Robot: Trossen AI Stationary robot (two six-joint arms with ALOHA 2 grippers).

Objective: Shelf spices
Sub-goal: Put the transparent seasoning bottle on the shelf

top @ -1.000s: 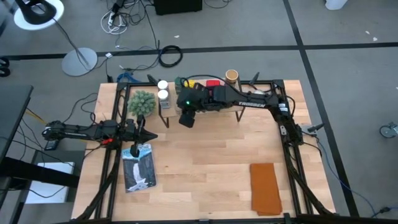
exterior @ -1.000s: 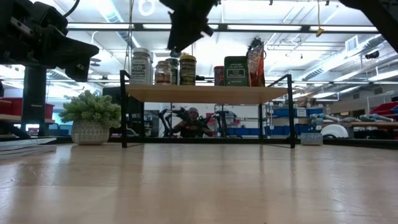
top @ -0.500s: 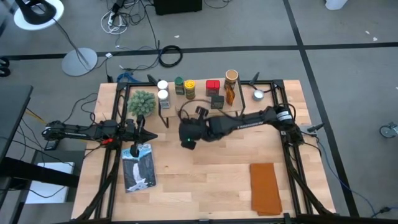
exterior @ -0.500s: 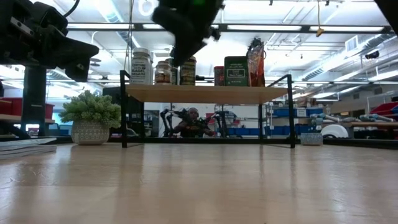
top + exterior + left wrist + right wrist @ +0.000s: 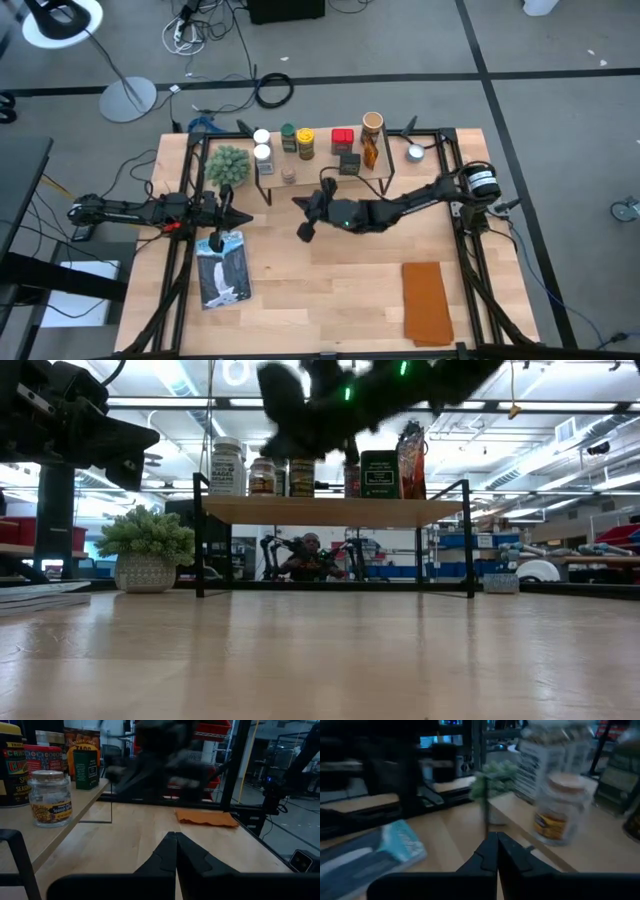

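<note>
The wooden table (image 5: 330, 290) carries the shelf (image 5: 330, 170), which stands along its far edge just beyond the right gripper (image 5: 304, 231). That gripper hangs above the bare boards in front of the shelf's left half, its fingers pressed together with nothing between them, as its wrist view shows. On the shelf, behind the right gripper, stand the spices (image 5: 305, 145): two white-lidded jars (image 5: 262, 145) at the left end, then a green-lidded jar (image 5: 288, 137), a yellow-lidded jar (image 5: 305, 143), a red tin (image 5: 342, 138), a tan cylinder (image 5: 372, 123) and a black box (image 5: 349, 163), with one small jar (image 5: 288, 175) nearest the gripper at the shelf's front edge. The left gripper (image 5: 238, 217) waits well to the side of the right one, near the table's left edge, its fingers likewise closed on nothing. Between it and the shelf's left end sits a fuzzy green plant (image 5: 228, 166); just on its near side lies a blue-grey booklet (image 5: 221, 268). An orange cloth (image 5: 427, 302) lies toward the front right corner, well away from both grippers. A small silver cup (image 5: 415, 153) sits past the shelf's right end.
</note>
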